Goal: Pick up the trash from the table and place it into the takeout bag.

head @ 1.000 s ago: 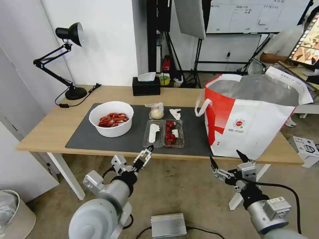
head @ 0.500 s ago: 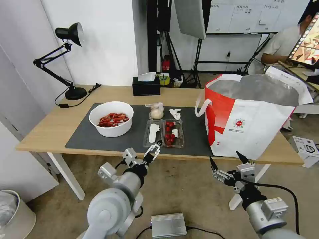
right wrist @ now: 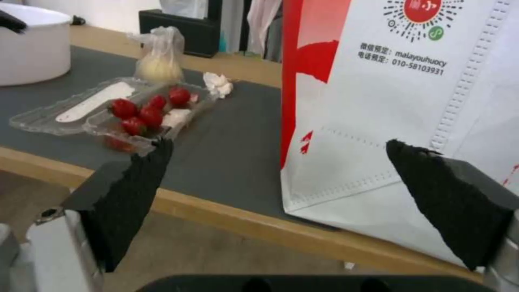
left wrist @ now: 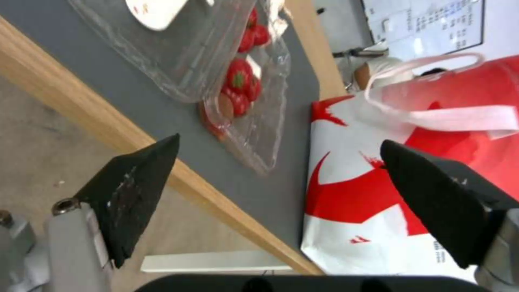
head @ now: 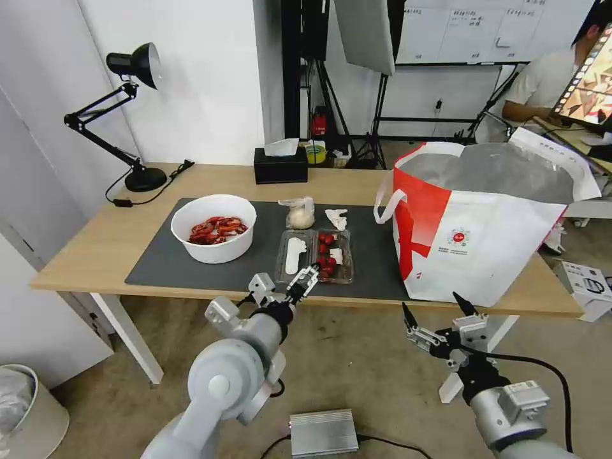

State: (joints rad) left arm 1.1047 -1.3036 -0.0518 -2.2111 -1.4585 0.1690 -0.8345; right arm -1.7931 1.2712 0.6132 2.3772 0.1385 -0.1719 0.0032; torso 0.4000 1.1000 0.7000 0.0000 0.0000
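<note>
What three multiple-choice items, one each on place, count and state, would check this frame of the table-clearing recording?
1. Where does the takeout bag stand?
A. at the table's right end
B. on the floor
C. behind the lamp

2. How many pieces of trash lie on the dark mat?
A. two
B. four
C. six

3. What state is the left hand in?
A. shut on the tray
B. open, holding nothing
C. inside the bag

Key: 1 A, the bag rests on the table, right of the mat. 2 B, white bowl, clear tray, tissue and knotted bag. 3 B, its fingers stand apart at the table's near edge by the tray; the right hand is open too, lower down.
</note>
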